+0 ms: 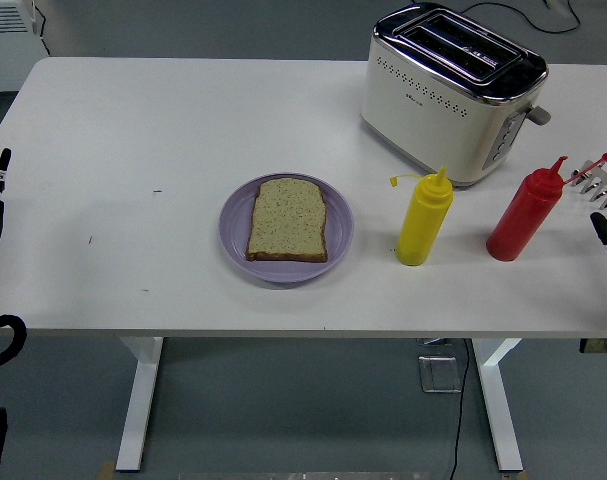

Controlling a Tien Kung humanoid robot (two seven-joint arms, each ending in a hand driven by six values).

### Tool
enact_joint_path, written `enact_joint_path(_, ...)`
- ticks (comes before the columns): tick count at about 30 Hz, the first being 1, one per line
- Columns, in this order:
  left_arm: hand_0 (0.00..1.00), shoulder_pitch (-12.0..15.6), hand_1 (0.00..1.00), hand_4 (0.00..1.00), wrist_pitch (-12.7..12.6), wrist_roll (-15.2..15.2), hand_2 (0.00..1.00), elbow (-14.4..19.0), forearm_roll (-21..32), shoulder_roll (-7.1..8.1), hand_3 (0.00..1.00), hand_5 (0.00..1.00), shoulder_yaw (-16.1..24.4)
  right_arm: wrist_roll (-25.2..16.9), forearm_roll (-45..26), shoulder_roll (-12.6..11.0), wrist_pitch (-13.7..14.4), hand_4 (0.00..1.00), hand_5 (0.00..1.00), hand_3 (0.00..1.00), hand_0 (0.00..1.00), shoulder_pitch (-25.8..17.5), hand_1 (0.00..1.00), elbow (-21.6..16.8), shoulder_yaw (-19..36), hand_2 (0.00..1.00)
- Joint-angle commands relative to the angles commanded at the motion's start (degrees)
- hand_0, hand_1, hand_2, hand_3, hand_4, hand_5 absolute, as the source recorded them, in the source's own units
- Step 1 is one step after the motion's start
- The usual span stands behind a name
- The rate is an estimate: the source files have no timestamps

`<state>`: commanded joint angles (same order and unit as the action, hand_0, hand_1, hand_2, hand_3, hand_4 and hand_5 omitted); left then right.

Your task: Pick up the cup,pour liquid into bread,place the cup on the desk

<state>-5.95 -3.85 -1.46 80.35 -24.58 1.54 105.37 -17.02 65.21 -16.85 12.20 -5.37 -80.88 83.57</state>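
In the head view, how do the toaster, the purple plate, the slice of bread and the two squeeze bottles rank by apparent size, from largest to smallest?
1. Toaster, though it stands farther back.
2. Purple plate.
3. Slice of bread.
4. Yellow squeeze bottle and red squeeze bottle: they look about alike, so I do not rank them.
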Motion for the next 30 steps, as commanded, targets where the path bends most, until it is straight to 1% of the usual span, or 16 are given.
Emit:
enact_joint_path(5,0.786,0.11,0.736,0.515,-0.01,-0.02,0.737,-0.03,-0.02,0.02,0.695,0.998,-0.08,0.30,1.02,-0.06,0.03,0.915,0.339,0.998,0.998,0.58,0.937,0.26,-1.60,0.990)
enact_joint_path(10,0.786,0.20,0.736,0.515,0.03,-0.03,0.737,-0.04,-0.02,0.01,0.695,0.998,-0.20,0.11,0.74,0.26,0.70,0.915,0.339,0.998,0.998,2.11,0.937,1.19,-3.38,0.990)
enact_joint_path(11,0.786,0.21,0.737,0.515,0.04,-0.03,0.737,-0.04,-0.02,0.01,0.695,0.998,-0.22,0.06,0.66,0.35,0.79,0.917,0.323,0.998,0.998,2.33,0.937,1.34,-3.56,0.989)
enact_joint_path(14,0.786,0.31,0.737,0.515,0.06,-0.03,0.737,-0.05,-0.04,-0.02,0.695,0.998,-0.31,-0.19,0.54,0.87,1.40,0.917,0.323,0.998,0.998,3.86,0.937,2.64,-5.00,0.989)
enact_joint_path(16,0.786,0.43,0.737,0.515,0.05,0.01,0.737,-0.13,-0.10,-0.02,0.695,0.998,-0.40,-0.32,1.09,1.51,2.06,0.917,0.323,0.998,0.998,5.55,0.937,4.48,-6.60,0.989)
enact_joint_path(20,0.786,0.59,0.737,0.515,0.04,0.04,0.738,-0.19,-0.12,-0.03,0.695,0.998,-0.47,-0.54,1.39,2.11,2.43,0.920,0.317,0.998,0.998,7.30,0.934,6.45,-8.64,0.989)
enact_joint_path(28,0.786,0.53,0.737,0.514,0.01,0.05,0.739,-0.12,-0.10,0.03,0.695,0.998,-0.24,-1.60,-0.02,2.96,3.66,0.924,0.312,0.998,0.996,10.86,0.934,8.96,-11.81,0.983)
enact_joint_path(29,0.786,0.46,0.736,0.514,0.01,0.06,0.739,-0.12,-0.09,0.04,0.695,0.998,-0.20,-1.73,-0.24,3.05,3.81,0.923,0.289,0.998,0.993,11.34,0.927,9.23,-12.09,0.978)
enact_joint_path(30,0.786,0.39,0.736,0.514,0.02,0.06,0.739,-0.11,-0.08,0.05,0.695,0.998,-0.15,-1.86,-0.50,3.17,4.07,0.923,0.289,0.998,0.993,11.83,0.927,9.60,-12.39,0.978)
